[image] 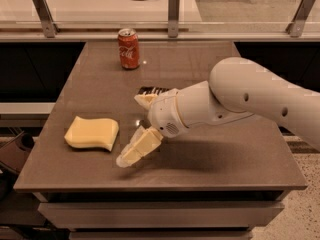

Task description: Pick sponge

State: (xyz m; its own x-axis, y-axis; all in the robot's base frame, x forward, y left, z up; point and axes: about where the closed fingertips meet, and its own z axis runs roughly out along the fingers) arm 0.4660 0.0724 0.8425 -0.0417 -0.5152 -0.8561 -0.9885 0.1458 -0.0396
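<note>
The sponge (92, 133) is a pale yellow foam block with wavy edges, lying flat on the brown table (225, 159) near its front left. My gripper (130, 129) hangs just right of the sponge, close to the table top, not touching it. It is open and empty: one pale yellow finger (137, 149) points down-left toward the sponge's right end, the other (145, 100) sits farther back. The white arm (250, 96) reaches in from the right.
A red soda can (128, 48) stands upright at the back of the table. A dark candy bar wrapper (151, 90) lies mid-table, mostly hidden behind my gripper. A rail with metal posts (173, 14) runs behind the table.
</note>
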